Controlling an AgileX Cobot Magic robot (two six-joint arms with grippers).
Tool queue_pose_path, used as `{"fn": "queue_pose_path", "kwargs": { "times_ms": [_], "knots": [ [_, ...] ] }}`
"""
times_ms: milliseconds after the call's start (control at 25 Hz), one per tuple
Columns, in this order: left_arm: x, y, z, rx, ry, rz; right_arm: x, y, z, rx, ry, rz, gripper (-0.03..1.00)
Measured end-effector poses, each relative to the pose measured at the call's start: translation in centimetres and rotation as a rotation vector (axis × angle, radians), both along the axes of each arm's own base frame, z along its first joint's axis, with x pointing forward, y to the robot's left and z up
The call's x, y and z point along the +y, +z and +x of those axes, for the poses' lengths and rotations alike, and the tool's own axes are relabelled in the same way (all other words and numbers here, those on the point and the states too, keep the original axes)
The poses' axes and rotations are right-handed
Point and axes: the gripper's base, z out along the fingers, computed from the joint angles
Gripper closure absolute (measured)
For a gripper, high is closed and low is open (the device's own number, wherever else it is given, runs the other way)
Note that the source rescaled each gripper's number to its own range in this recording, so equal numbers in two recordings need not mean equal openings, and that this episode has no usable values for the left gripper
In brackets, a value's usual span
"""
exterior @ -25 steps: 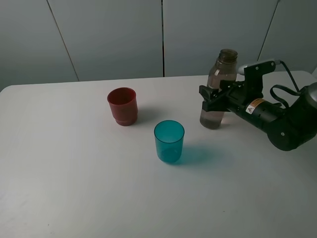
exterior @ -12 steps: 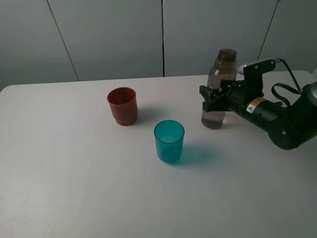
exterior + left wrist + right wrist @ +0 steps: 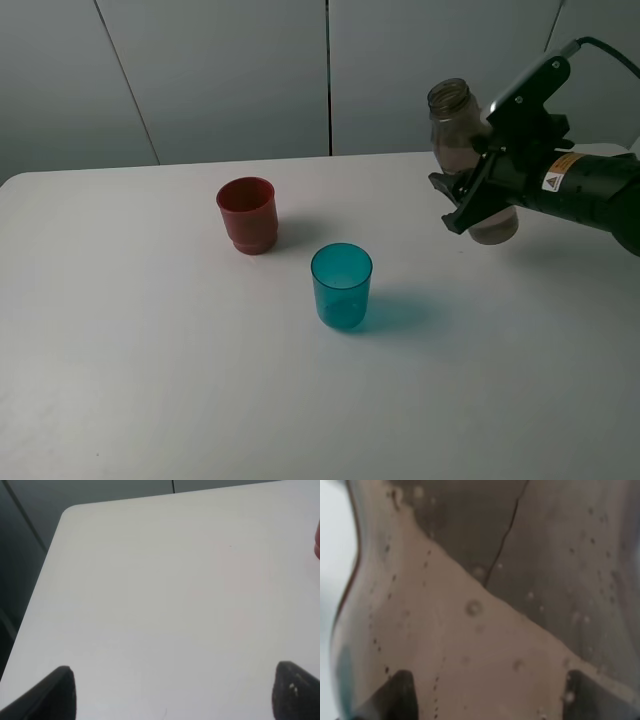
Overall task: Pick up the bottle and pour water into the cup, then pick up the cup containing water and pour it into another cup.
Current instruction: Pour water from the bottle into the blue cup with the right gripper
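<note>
Evidently the right gripper (image 3: pixel 462 205) was clamped on the tilted smoky bottle (image 3: pixel 452 135), clear of the table (image 3: pixel 150 350); the left gripper (image 3: pixel 175 695) stood open, empty

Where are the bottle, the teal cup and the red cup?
bottle (image 3: pixel 453 132): exterior high view, upper body just below the neck.
teal cup (image 3: pixel 341 290): exterior high view, front of its side wall.
red cup (image 3: pixel 247 215): exterior high view, front of its side wall.

Bottle (image 3: pixel 455 135) is translucent smoky grey-brown, teal cup (image 3: pixel 341 285) translucent, red-brown cup (image 3: pixel 247 214) opaque, table (image 3: pixel 150 350) plain white, wall panels (image 3: pixel 230 80) grey.
</note>
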Motion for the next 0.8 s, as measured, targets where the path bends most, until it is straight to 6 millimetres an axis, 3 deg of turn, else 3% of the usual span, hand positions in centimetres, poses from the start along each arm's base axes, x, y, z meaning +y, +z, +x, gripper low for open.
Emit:
{"fn": "queue_pose_path", "kwargs": {
  "times_ms": [240,800],
  "knots": [
    [0.0,0.0,0.0,0.0,0.001,-0.002,0.6,1.7,-1.6,-0.027,0.091,-0.116,0.96],
    [0.0,0.0,0.0,0.0,0.001,-0.002,4.5,0.6,-4.1,-0.056,0.395,-0.471,0.96]
  ]
}}
